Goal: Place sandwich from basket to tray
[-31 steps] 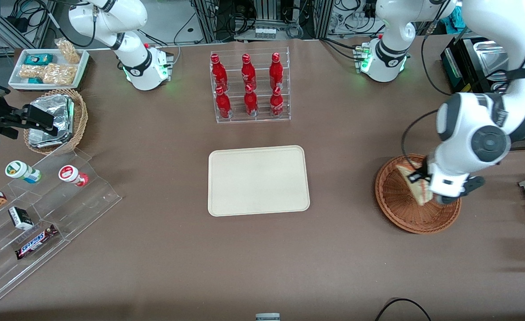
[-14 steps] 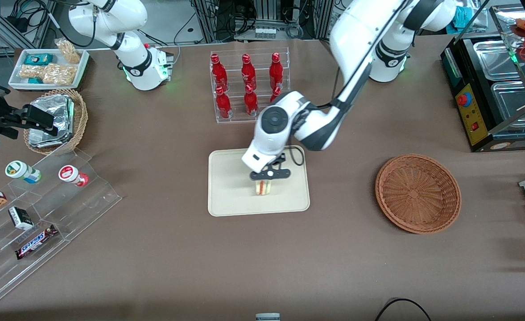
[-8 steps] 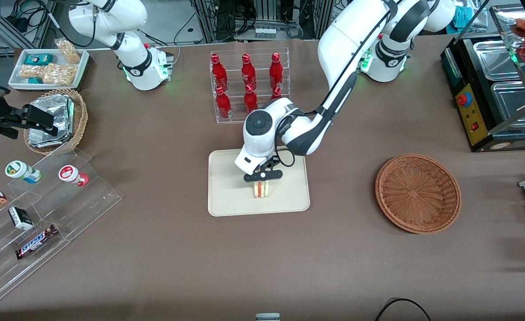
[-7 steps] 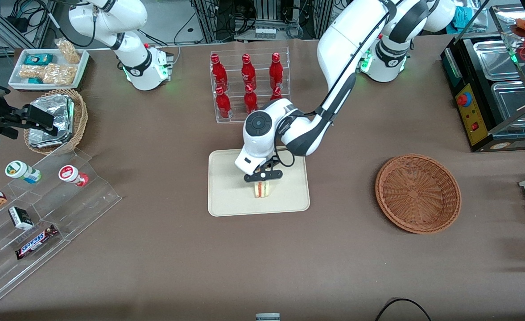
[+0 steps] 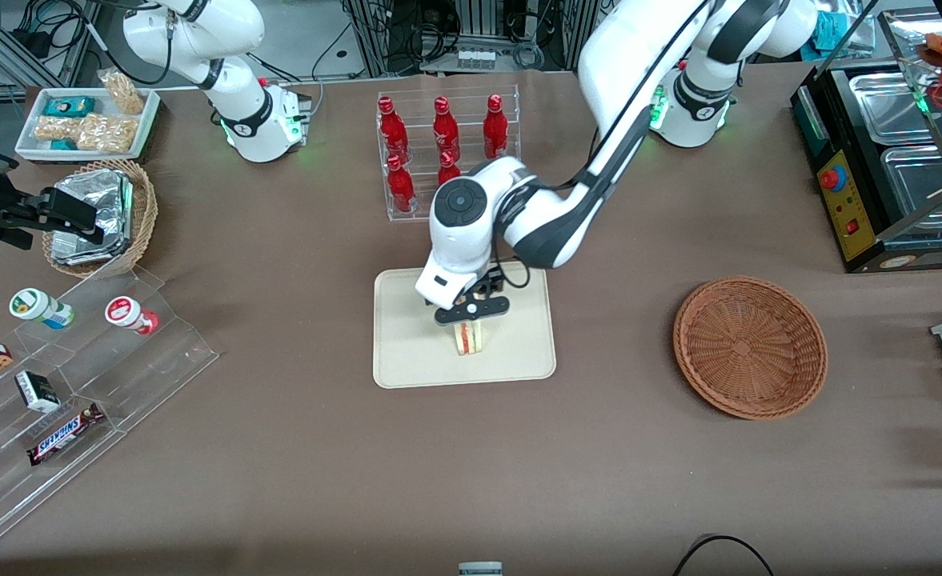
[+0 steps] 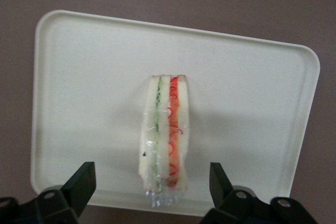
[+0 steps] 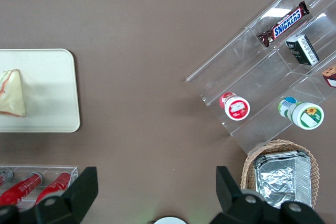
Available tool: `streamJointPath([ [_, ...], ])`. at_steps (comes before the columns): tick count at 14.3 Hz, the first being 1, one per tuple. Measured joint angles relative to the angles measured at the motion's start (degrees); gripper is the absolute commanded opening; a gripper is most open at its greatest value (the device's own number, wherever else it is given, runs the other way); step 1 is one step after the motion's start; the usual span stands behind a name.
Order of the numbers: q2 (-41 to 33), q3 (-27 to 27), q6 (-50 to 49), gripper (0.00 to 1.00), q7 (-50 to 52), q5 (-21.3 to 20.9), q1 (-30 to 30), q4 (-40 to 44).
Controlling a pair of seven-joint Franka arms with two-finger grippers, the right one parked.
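The sandwich point(image 5: 469, 339) stands on edge on the cream tray point(image 5: 406, 336), near the tray's middle, with its red and green layers showing through clear wrap. My left gripper point(image 5: 471, 312) hovers just above it, open. In the left wrist view the sandwich point(image 6: 164, 135) sits on the tray point(image 6: 79, 103) between the two black fingers point(image 6: 84, 182), which stand wide apart and touch nothing. The right wrist view shows the sandwich point(image 7: 11, 94) as a wedge on the tray point(image 7: 52, 93). The reddish-brown basket point(image 5: 749, 346) lies empty toward the working arm's end of the table.
A clear rack of red bottles point(image 5: 446, 156) stands farther from the front camera than the tray, close to the arm's wrist. Toward the parked arm's end are a tan basket of foil packs point(image 5: 102, 216), acrylic snack shelves point(image 5: 78, 376) and a white snack tray point(image 5: 86, 120).
The arm carried the sandwich out of the basket and over to the tray. In the last half second the wrist has lifted slightly while the sandwich stayed on the tray.
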State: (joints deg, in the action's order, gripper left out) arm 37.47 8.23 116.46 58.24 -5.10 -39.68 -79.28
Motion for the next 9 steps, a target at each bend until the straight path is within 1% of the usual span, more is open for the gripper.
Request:
streamJointPath([
  [3, -5.1, -0.4, -9.7, 1.00, -2.4, 0.0, 3.2, -1.0],
  [5, -7.6, -0.6, -11.4, 1.00, -5.6, 0.0, 6.9, -3.4],
  [9, -15.9, -0.7, -11.6, 1.00, -19.4, 0.0, 15.9, -12.7],
])
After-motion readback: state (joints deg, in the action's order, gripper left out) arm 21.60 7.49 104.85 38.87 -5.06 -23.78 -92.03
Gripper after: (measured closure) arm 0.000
